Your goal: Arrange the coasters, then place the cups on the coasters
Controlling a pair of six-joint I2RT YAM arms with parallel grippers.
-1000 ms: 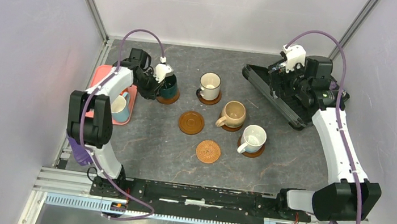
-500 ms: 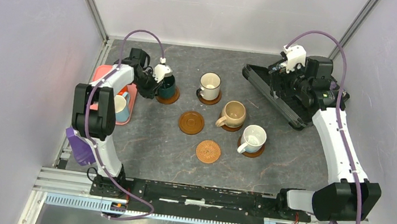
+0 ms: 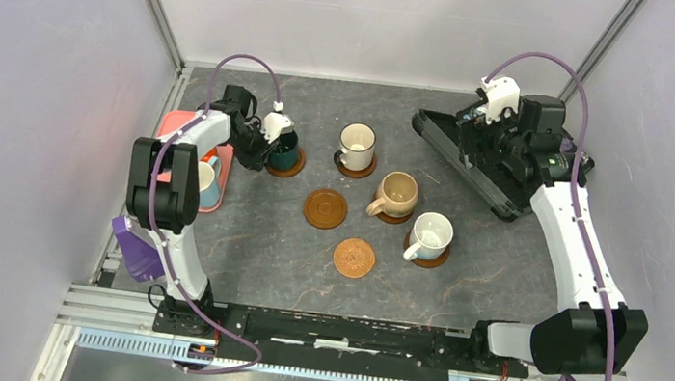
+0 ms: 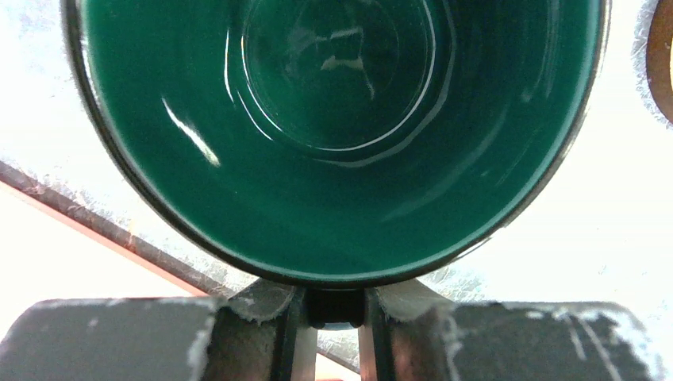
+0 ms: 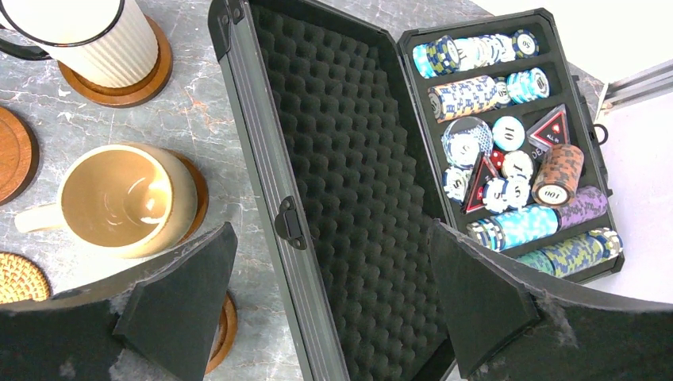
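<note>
My left gripper (image 3: pixel 270 142) is shut on the handle (image 4: pixel 336 306) of the dark green cup (image 3: pixel 285 152), which stands over a brown coaster (image 3: pixel 289 170) at the back left. The cup's green inside (image 4: pixel 341 119) fills the left wrist view. The cream striped cup (image 3: pixel 357 142), beige cup (image 3: pixel 399 193) and white cup (image 3: pixel 431 234) each sit on a coaster. One brown coaster (image 3: pixel 325 207) and the woven coaster (image 3: pixel 355 257) lie bare. A light blue cup (image 3: pixel 207 186) stands on the pink tray (image 3: pixel 173 126). My right gripper (image 5: pixel 332 238) hangs open, holding nothing.
An open black case (image 3: pixel 473 163) with foam lining (image 5: pixel 341 159) and rows of poker chips (image 5: pixel 508 143) lies at the back right under my right gripper. Metal frame rails run along the table's left edge and back corners.
The left arm's elbow has shifted slightly toward the back of the table; its gripper keeps hold of the green cup in nearly the same spot. The right arm has not moved.
</note>
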